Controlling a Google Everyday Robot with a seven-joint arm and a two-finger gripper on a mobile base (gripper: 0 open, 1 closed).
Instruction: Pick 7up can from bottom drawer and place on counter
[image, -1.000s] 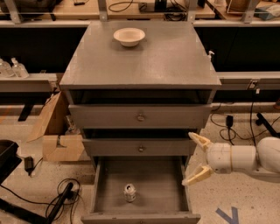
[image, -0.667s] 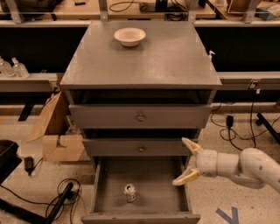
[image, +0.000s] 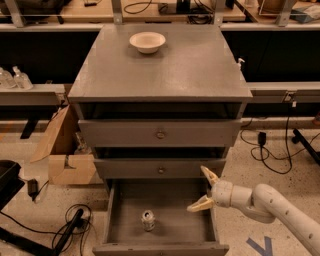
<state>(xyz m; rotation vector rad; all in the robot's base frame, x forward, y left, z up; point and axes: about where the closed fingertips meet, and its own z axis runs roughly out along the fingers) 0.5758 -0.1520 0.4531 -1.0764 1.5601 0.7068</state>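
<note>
The 7up can (image: 148, 220) stands upright on the floor of the open bottom drawer (image: 175, 215), left of its middle and toward the front. My gripper (image: 203, 189) is open, its two cream fingers spread, over the drawer's right side near the right wall. It is to the right of the can and apart from it, holding nothing. The counter (image: 190, 65) is the grey top of the cabinet above.
A cream-white bowl (image: 147, 42) sits at the back of the counter. Two shut drawer fronts with round knobs (image: 160, 134) are above the open drawer. A cardboard box (image: 65, 152) and cables (image: 70, 227) lie on the floor at left; more cables at right.
My gripper has moved left from outside the cabinet's right side to over the right part of the open drawer. The can has not moved.
</note>
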